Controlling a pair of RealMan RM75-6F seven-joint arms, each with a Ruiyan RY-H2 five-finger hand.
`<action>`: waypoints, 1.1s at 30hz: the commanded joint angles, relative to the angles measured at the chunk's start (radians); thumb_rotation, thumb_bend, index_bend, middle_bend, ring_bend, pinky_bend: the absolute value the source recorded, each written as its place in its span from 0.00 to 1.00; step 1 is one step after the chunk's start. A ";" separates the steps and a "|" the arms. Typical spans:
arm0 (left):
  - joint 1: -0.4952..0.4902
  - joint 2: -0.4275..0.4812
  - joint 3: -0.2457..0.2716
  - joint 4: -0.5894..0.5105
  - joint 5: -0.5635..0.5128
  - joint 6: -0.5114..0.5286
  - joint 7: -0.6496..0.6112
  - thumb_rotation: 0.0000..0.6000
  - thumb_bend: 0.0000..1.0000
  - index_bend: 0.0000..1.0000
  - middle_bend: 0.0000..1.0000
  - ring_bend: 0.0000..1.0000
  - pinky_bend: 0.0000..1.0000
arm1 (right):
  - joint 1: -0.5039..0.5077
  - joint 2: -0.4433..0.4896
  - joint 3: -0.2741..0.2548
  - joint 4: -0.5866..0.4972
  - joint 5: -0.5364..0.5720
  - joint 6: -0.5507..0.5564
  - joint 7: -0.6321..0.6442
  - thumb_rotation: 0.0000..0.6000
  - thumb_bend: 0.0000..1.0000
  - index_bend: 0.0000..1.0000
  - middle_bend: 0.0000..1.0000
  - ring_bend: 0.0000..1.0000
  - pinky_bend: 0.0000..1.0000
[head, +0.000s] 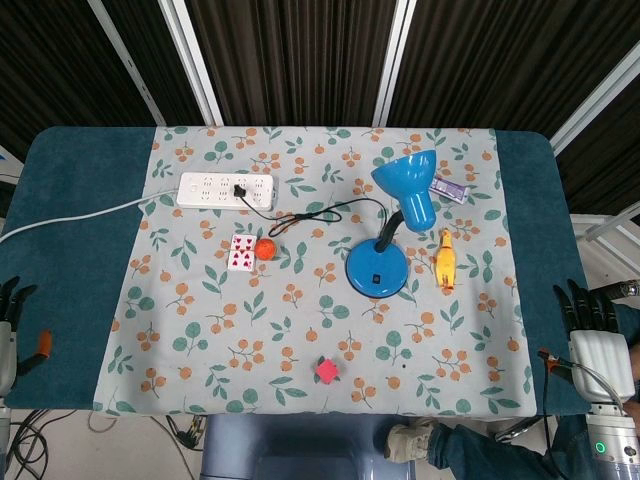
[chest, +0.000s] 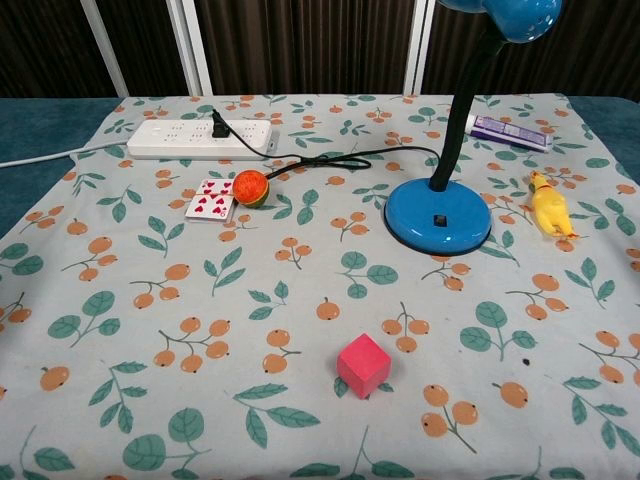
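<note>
Here both the left hand (head: 8, 318) and right hand (head: 592, 325) rest empty, fingers spread, the right one nearest the rubber chicken (head: 445, 260) lying lengthwise away from the robot

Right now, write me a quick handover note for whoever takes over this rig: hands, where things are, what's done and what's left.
Left hand: at the table's left edge, fingers apart, holding nothing.
Right hand: at the right edge, fingers apart, holding nothing.
On the floral cloth: pink cube near the front; blue desk lamp plugged into the white power strip; orange ball touching the playing card; yellow rubber chicken right of the lamp; purple tube behind it.
Done: nothing is in either hand.
Left: every item is yet to be handled.
</note>
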 joint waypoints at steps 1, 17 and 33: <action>0.000 0.000 0.000 0.000 -0.001 0.000 -0.002 1.00 0.43 0.16 0.04 0.00 0.03 | -0.002 0.000 0.002 -0.002 -0.001 -0.004 -0.003 1.00 0.24 0.00 0.02 0.08 0.00; 0.000 0.002 0.000 -0.001 -0.001 -0.003 -0.005 1.00 0.43 0.16 0.04 0.00 0.03 | -0.010 0.004 0.011 -0.016 -0.013 -0.023 -0.017 1.00 0.24 0.00 0.02 0.08 0.00; 0.000 -0.001 -0.003 -0.003 -0.007 -0.004 -0.001 1.00 0.43 0.16 0.04 0.00 0.03 | -0.006 0.014 0.010 -0.050 -0.005 -0.084 -0.013 1.00 0.29 0.00 0.11 0.25 0.16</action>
